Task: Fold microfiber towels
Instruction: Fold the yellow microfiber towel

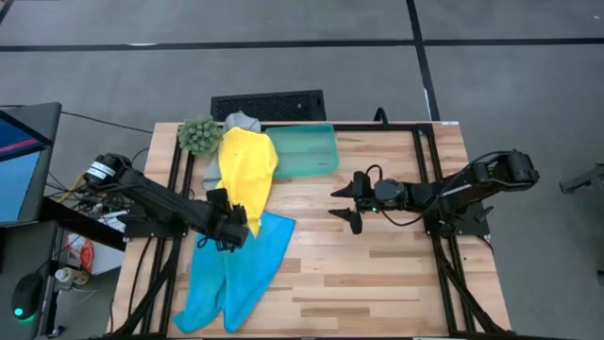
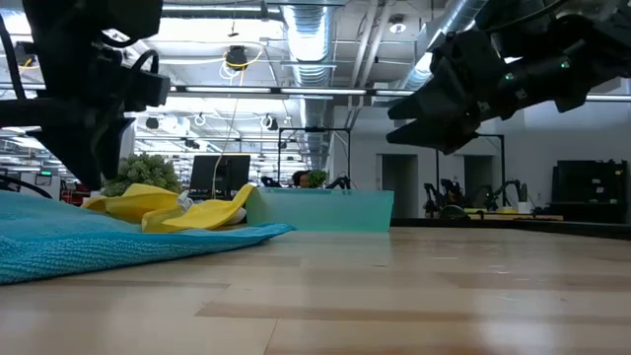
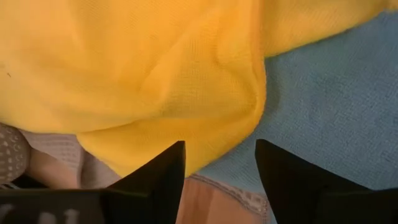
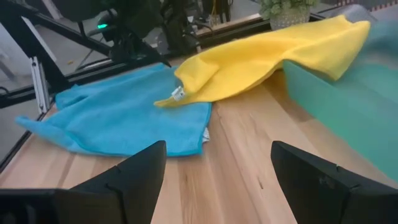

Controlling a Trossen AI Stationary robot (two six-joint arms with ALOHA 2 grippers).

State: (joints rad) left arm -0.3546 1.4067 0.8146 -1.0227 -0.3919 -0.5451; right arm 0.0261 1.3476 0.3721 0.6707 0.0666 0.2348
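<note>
Bright overhead light, soft blurred foreground

yellow towel, sky-blue towel, grey towel, teal tray

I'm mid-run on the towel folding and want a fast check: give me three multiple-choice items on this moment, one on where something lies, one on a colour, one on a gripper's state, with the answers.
1. Where does the yellow towel lie?
A. alone at the table's right edge
B. partly over the blue towel, on the table's left side
C. inside the teal tray

2. What colour is the cloth peeking out behind the yellow towel, beside the plant ball?
A. grey
B. red
C. black

3. How is the right gripper?
A. shut on the yellow towel
B. shut on the tray
C. open, holding nothing

Answers:
1 B: the high view shows its lower end overlapping the blue one.
2 A: the grey towel shows at the far edge.
3 C: the right wrist view shows fingers spread over bare table.
</note>
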